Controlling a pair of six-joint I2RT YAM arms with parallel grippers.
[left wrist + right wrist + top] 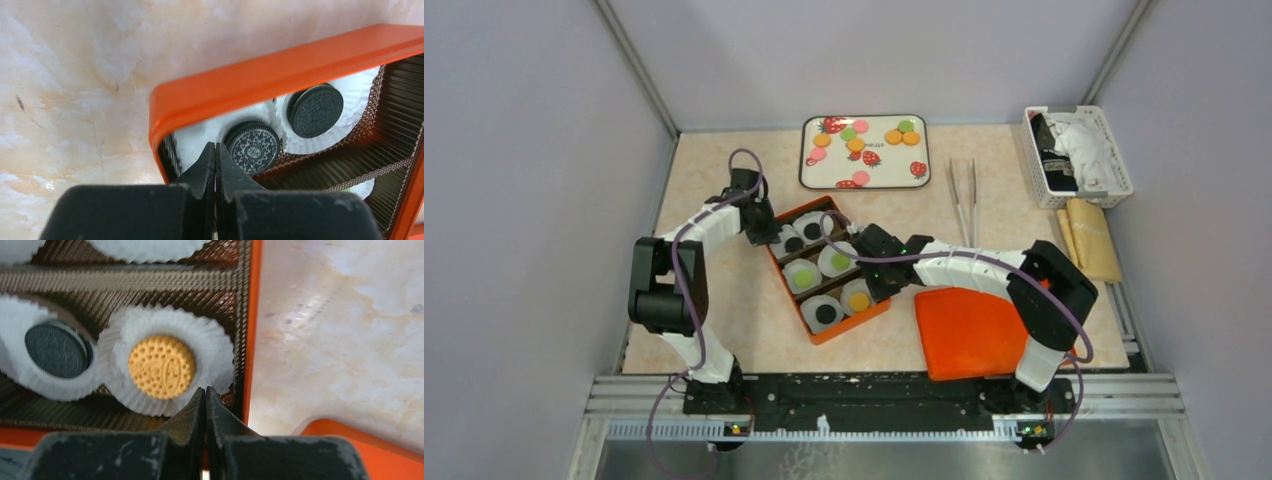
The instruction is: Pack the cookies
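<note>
We count cookies (pixel 161 366) in all six cups (pixel 212 342) of the orange box (pixel 854 325) — more on the tray (pixel 889 172) (lid (pixel 969 335) off) — left gripper (pixel 215 150) and right gripper (pixel 205 392) pinched closed, empty.

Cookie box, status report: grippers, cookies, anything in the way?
Shut and empty: left gripper, right gripper, at box rim. Six cups filled; loose cookies on tray. Nothing blocking the box.

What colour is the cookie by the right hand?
Orange cookie, dotted embossing; best in the right wrist view.
</note>
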